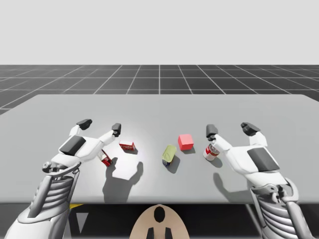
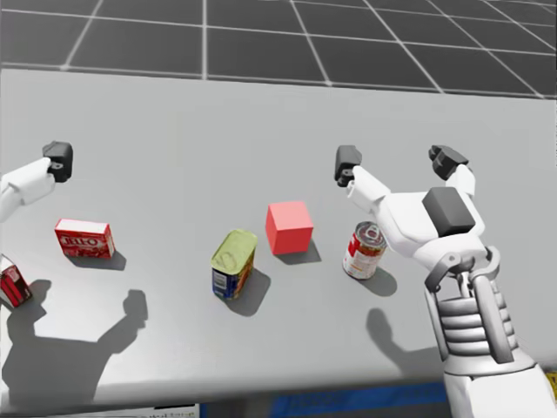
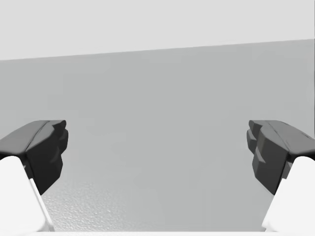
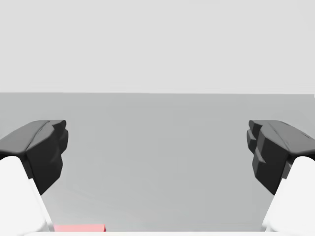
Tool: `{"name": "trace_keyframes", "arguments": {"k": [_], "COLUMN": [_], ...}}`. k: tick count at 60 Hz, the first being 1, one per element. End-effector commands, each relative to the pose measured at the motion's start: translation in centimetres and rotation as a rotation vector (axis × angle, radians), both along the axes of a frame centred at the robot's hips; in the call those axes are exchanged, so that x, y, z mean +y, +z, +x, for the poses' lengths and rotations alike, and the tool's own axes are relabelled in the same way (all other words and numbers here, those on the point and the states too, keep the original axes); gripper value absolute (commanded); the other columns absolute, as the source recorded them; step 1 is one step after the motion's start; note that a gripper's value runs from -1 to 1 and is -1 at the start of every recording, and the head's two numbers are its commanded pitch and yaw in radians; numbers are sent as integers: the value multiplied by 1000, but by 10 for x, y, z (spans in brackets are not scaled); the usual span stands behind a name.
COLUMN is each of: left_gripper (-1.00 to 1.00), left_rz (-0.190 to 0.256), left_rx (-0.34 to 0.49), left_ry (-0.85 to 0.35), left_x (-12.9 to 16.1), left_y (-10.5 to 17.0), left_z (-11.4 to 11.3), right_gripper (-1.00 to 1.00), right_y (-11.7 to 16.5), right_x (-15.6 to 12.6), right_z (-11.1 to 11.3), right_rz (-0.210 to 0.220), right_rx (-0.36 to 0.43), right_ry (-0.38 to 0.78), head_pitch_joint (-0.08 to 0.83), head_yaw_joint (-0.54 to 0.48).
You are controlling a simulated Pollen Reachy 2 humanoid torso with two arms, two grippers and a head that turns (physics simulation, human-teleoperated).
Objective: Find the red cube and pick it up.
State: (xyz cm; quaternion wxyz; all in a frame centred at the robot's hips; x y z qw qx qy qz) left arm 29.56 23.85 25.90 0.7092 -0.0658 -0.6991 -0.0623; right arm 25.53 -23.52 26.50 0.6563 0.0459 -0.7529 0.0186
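The red cube (image 1: 186,142) (image 2: 289,226) rests on the grey table (image 1: 159,107) near its middle. My right gripper (image 1: 231,129) (image 2: 398,163) hovers open above the table, to the right of the cube and a little beyond it. In the right wrist view a strip of the cube (image 4: 78,228) shows low down by one finger of the open gripper (image 4: 157,152). My left gripper (image 1: 100,125) (image 3: 157,152) is open over bare table at the left, far from the cube. One of its fingertips (image 2: 58,159) shows in the head view.
A red and white can (image 1: 211,152) (image 2: 364,249) stands just right of the cube, under my right hand. A yellow-topped can (image 1: 169,155) (image 2: 234,262) lies in front of the cube. A red box (image 1: 127,147) (image 2: 84,238) and a second red box (image 1: 105,158) (image 2: 10,283) sit near my left arm.
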Motion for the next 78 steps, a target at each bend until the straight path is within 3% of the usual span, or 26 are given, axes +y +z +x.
{"name": "trace_keyframes", "arguments": {"k": [1,9,24,26,46,65,78], "left_gripper": [-1000,-1000,-1000,-1000,-1000,-1000,-1000], "left_rz": [-6,-8,-3,-2,-1,-9,-16], "left_rx": [1,1,5,6,13,13,15], "left_ry": [0,5,14,15,18,17,15], "left_x": [0,0,1,1,2,3,4], "left_y": [1,1,0,0,0,1,1], "left_z": [0,0,0,0,0,-2,-3], "right_gripper": [-1000,-1000,-1000,-1000,-1000,-1000,-1000], "right_y": [4,7,1,-3,-22,-36,-54], "right_x": [10,24,57,62,82,96,93], "right_z": [-8,-24,-40,-37,3,40,62], "right_rz": [45,19,31,66,80,-7,16], "right_rx": [40,70,189,221,411,595,699], "right_ry": [30,62,133,125,149,117,90], "head_pitch_joint": [620,624,629,629,632,633,632], "head_yaw_joint": [-190,-183,-184,-185,-189,-188,-191]}}
